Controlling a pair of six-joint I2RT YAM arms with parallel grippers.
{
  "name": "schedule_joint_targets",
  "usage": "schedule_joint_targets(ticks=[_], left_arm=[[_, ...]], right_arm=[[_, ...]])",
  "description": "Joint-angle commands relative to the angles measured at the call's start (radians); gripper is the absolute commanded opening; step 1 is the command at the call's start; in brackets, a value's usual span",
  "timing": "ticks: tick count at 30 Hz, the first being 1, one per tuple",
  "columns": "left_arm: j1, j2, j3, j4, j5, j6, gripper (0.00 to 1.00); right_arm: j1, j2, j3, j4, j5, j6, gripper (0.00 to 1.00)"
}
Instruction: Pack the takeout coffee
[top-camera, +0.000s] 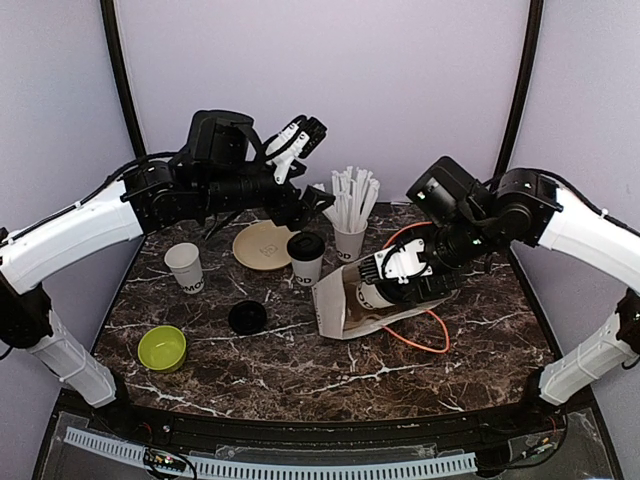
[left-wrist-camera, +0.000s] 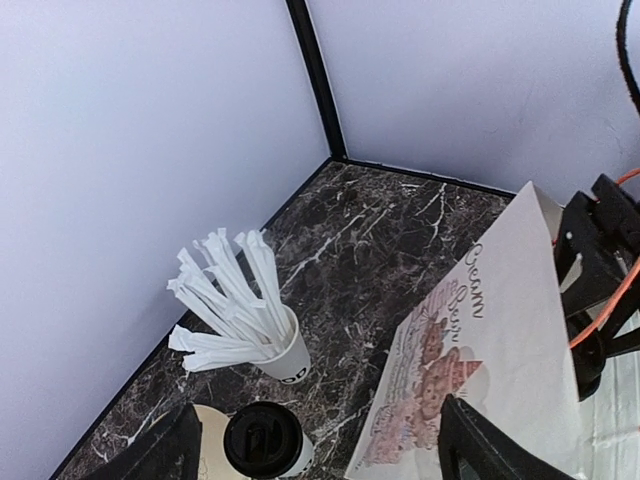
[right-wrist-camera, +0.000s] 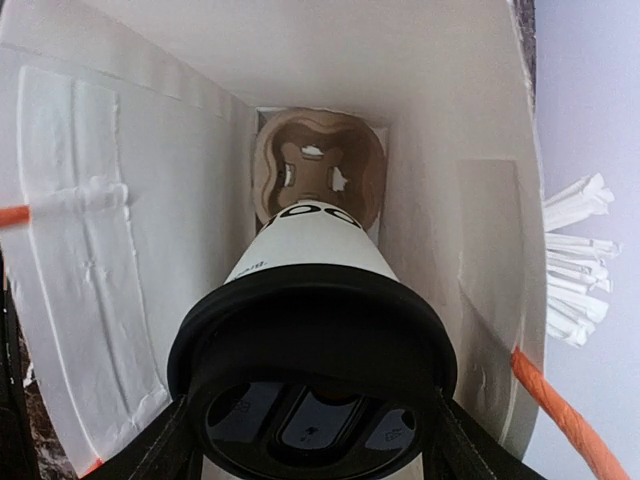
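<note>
One takeout coffee (right-wrist-camera: 310, 340), a white cup with a black lid, is held tilted in the mouth of the white paper bag (right-wrist-camera: 110, 260). My right gripper (right-wrist-camera: 312, 440) is shut on it at the lid, and its base points at a brown cup carrier (right-wrist-camera: 318, 178) deep in the bag. From above, the right gripper (top-camera: 385, 275) reaches into the mouth of the bag (top-camera: 340, 305). A second lidded takeout coffee (top-camera: 306, 255) stands upright left of the bag. My left gripper (top-camera: 312, 203) hovers open above that cup (left-wrist-camera: 262, 440), holding nothing.
A cup of white wrapped straws (top-camera: 350, 215) stands behind the upright coffee, beside a tan round plate (top-camera: 262, 245). A lidless printed cup (top-camera: 184, 266), a loose black lid (top-camera: 247, 317) and a green bowl (top-camera: 162, 347) sit at the left. An orange cord (top-camera: 432, 335) loops by the bag.
</note>
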Motion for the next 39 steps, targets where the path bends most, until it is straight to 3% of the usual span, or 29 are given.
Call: schedule_joint_targets(ticks=[1, 7, 17, 26, 39], left_arm=[[0.026, 0.024, -0.011, 0.074, -0.029, -0.02, 0.84], [0.053, 0.064, 0.045, 0.074, -0.038, -0.02, 0.84], [0.113, 0.085, 0.092, 0.069, -0.016, -0.021, 0.85], [0.184, 0.028, 0.023, 0.099, 0.044, -0.022, 0.85], [0.219, 0.028, -0.049, 0.137, 0.114, -0.012, 0.85]], right_arm=[[0.0, -0.079, -0.056, 0.011, 0.119, -0.01, 0.49], [0.015, -0.121, -0.134, 0.037, 0.147, 0.012, 0.49], [0.15, -0.042, -0.06, 0.029, 0.063, 0.103, 0.5], [0.175, 0.115, 0.087, 0.178, 0.102, 0.211, 0.48], [0.169, 0.087, 0.053, 0.088, 0.086, 0.185, 0.49]])
